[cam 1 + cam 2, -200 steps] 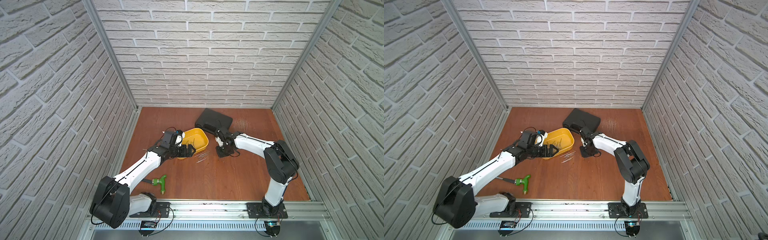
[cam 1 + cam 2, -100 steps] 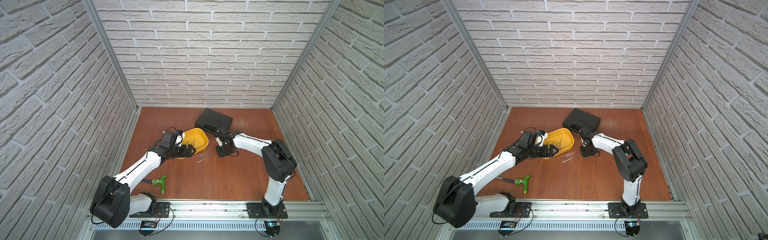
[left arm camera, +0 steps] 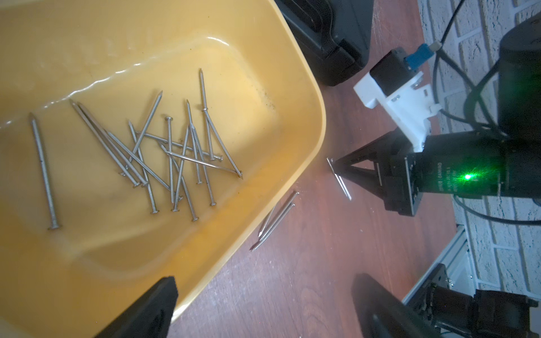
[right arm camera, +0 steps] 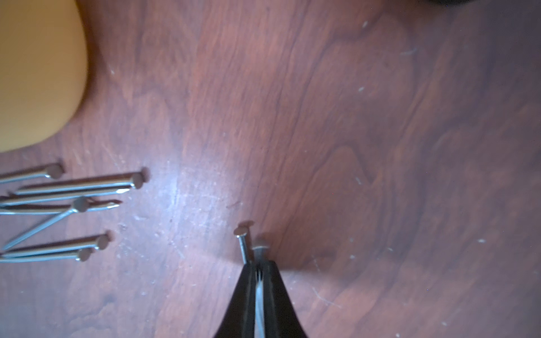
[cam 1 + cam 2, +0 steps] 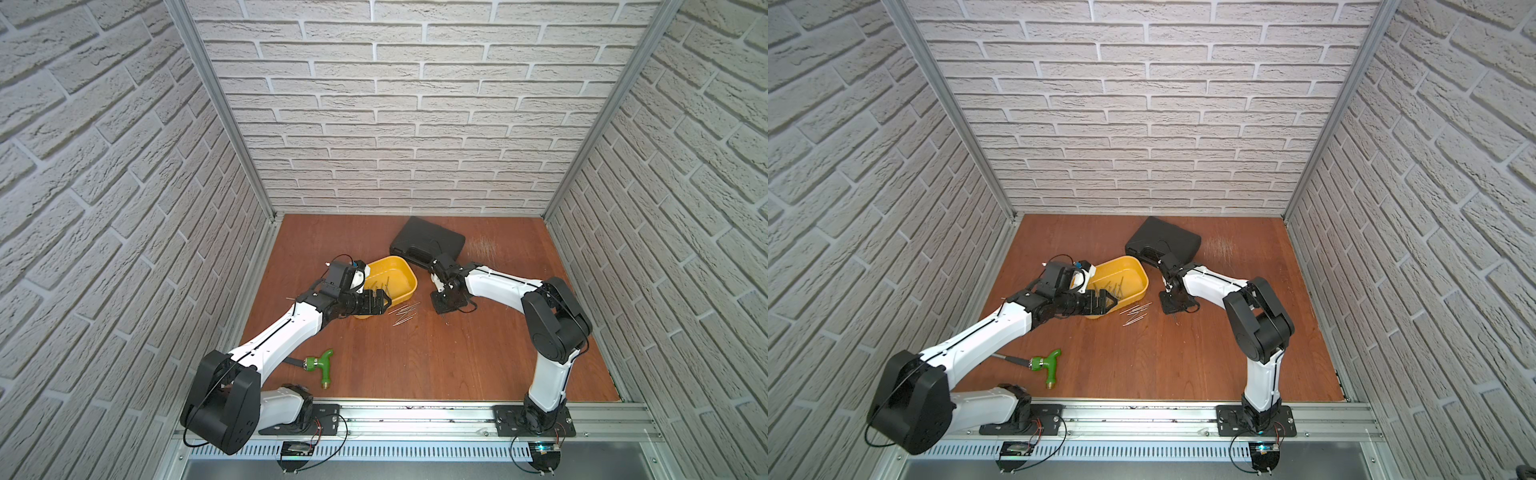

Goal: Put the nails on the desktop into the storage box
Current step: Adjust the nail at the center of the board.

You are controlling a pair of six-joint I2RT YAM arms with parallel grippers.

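Clamping thin silvery flat-headed nails [image 4: 260, 249] (2 heads visible): right gripper [image 4: 259, 264]; left gripper [image 3: 263, 284] spread wide, empty.

Thin silvery nails [image 3: 175, 158] lie crisscrossed in the yellow storage box [image 3: 319, 131]; others lie loose just right of it on the desktop [image 3: 292, 278].

Beneath me, the desktop [image 5: 436, 361] carries the yellow storage box [image 5: 406, 275], a black case [image 5: 428, 243] behind it, loose nails [image 5: 403, 314] just beside the box, and a green-handled tool [image 5: 320, 364] nearer the front.
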